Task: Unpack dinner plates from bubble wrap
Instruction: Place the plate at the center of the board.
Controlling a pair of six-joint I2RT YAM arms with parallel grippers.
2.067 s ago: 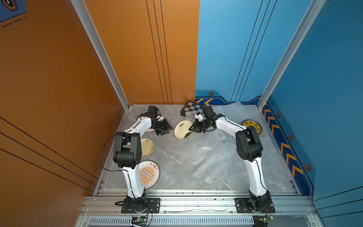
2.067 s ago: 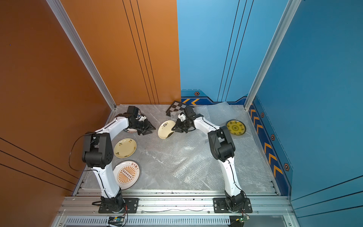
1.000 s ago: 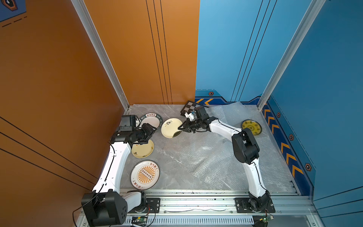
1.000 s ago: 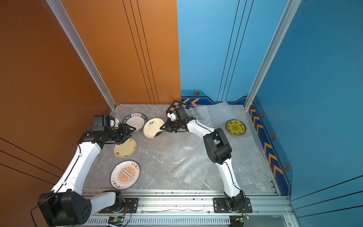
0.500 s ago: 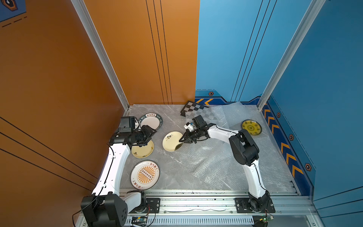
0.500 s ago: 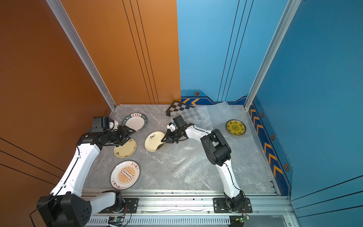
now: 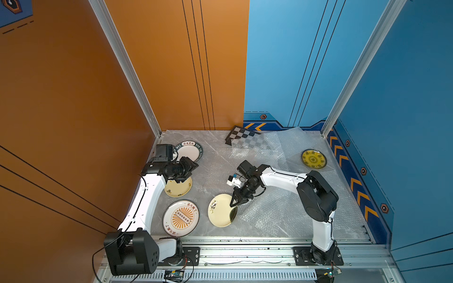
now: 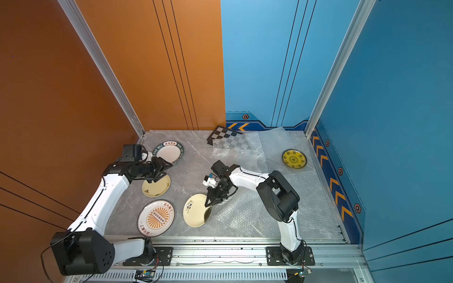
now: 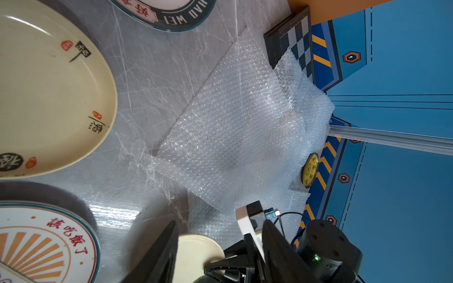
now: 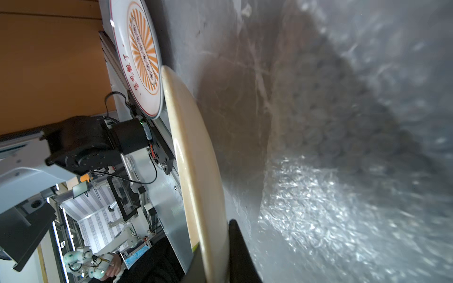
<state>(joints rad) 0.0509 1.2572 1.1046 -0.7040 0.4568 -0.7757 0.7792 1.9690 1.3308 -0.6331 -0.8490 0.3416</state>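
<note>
My right gripper point(image 7: 233, 203) point(image 10: 215, 245) is shut on the rim of a cream dinner plate with black blotches point(image 7: 221, 210) point(image 8: 195, 211) point(image 10: 196, 159). The plate is tilted, its gripped side off the table, beside the orange sunburst plate point(image 7: 181, 218). My left gripper point(image 7: 189, 168) point(image 9: 220, 221) is open and empty, above the other cream plate point(image 7: 177, 188) point(image 9: 49, 93). The green-lettered plate point(image 7: 190, 153) lies at the back left. The yellow plate point(image 7: 314, 158) rests on bubble wrap point(image 7: 282, 152) at the back right. More bubble wrap point(image 7: 267, 210) lies flat under my right arm.
A black-and-grey checkerboard point(image 7: 241, 136) lies at the back wall, partly under bubble wrap. Orange and blue walls close in the left, back and right sides. A metal rail point(image 7: 245, 241) runs along the front edge.
My right gripper has carried the blotched cream plate from the back middle toward the front, to beside the sunburst plate. My left arm pulled back earlier and has since hardly moved.
</note>
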